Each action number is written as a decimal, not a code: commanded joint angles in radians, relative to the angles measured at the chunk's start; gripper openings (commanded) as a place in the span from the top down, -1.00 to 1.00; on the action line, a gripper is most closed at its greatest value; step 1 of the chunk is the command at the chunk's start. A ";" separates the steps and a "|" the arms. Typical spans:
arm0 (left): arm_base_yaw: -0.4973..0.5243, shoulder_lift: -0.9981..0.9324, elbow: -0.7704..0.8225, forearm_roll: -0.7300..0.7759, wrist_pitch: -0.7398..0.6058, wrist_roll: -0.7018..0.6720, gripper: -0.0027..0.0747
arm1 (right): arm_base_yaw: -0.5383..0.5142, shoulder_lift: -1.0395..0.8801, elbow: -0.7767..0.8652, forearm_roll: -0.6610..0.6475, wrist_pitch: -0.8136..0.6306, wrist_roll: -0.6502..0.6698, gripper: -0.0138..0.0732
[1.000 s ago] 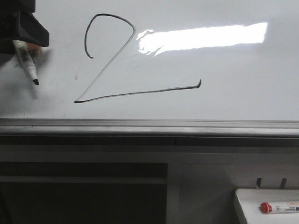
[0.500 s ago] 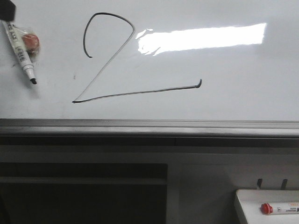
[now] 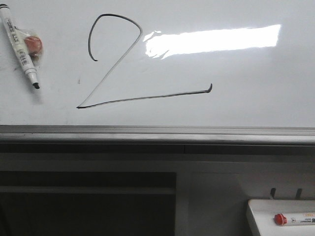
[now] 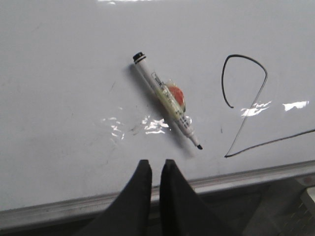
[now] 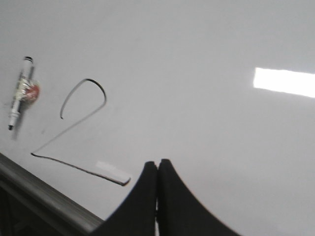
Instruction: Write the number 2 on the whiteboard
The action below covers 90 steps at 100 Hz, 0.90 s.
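The number 2 (image 3: pixel 147 97) is drawn in thin black line on the whiteboard (image 3: pixel 236 69). It also shows in the left wrist view (image 4: pixel 246 118) and the right wrist view (image 5: pixel 69 128). A white uncapped black marker (image 3: pixel 19 46) with an orange-red blob (image 3: pixel 33 44) on its side rests against the board left of the figure, tip down. My left gripper (image 4: pixel 156 164) hangs back from the board below the marker (image 4: pixel 162 98), jaws slightly apart and empty. My right gripper (image 5: pixel 158 163) is shut and empty, near the end of the base stroke. Neither gripper shows in the front view.
The board's grey metal frame edge (image 3: pixel 157 132) runs below the figure, with dark shelving under it. A small white tray (image 3: pixel 261 211) at the lower right holds a red-capped marker (image 3: pixel 294 219). A bright light reflection (image 3: pixel 211 40) lies on the board.
One second ago my left gripper was already drawing away from the marker at the board's upper left. It has now drawn out of the front view. The marker stays on the board.
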 commanded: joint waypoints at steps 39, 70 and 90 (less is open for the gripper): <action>0.004 -0.165 0.107 -0.052 -0.063 -0.006 0.98 | -0.006 -0.017 0.021 -0.006 -0.092 0.001 0.85; 0.004 -0.165 0.113 -0.052 -0.063 -0.006 0.98 | -0.006 -0.017 0.021 -0.006 -0.092 0.001 0.85; 0.004 -0.197 0.165 -0.049 -0.094 -0.006 0.98 | -0.006 -0.017 0.021 -0.006 -0.092 0.001 0.85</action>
